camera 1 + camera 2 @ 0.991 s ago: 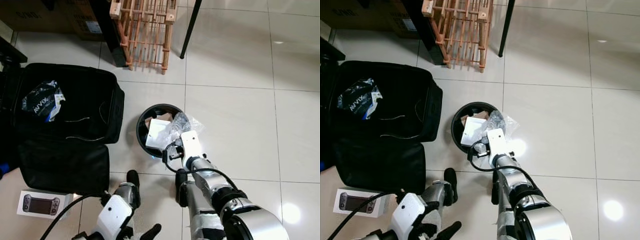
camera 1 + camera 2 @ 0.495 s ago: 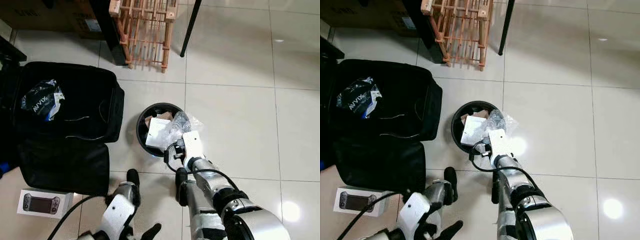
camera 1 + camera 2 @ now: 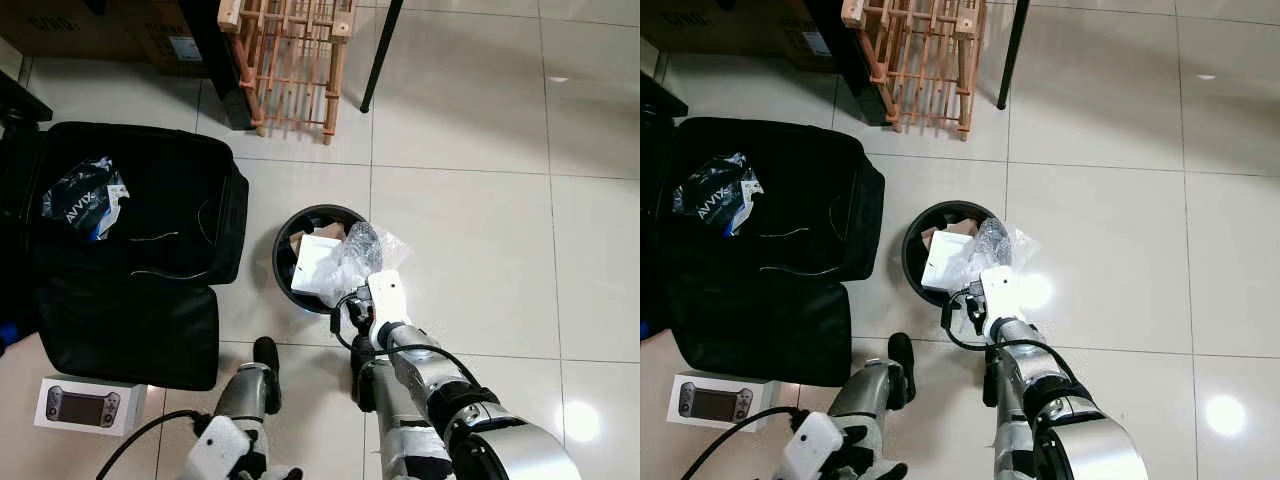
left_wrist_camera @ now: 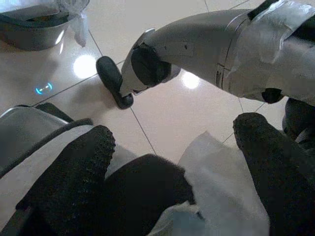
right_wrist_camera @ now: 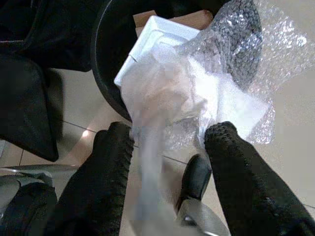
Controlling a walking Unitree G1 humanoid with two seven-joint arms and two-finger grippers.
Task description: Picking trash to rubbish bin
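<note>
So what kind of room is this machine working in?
Probably a room in a home, maybe a living or storage area: glossy tiled floor, an open black suitcase, a wooden rack and a small round rubbish bin with packaging in it.

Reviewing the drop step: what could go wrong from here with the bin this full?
1. The crumpled clear bubble wrap drapes over the round black rubbish bin's rim; it may slide onto the floor.
2. The white foam tray stands above the rim, so more trash may not settle.
3. The open right gripper sits close; retracting might snag the wrap.
</note>
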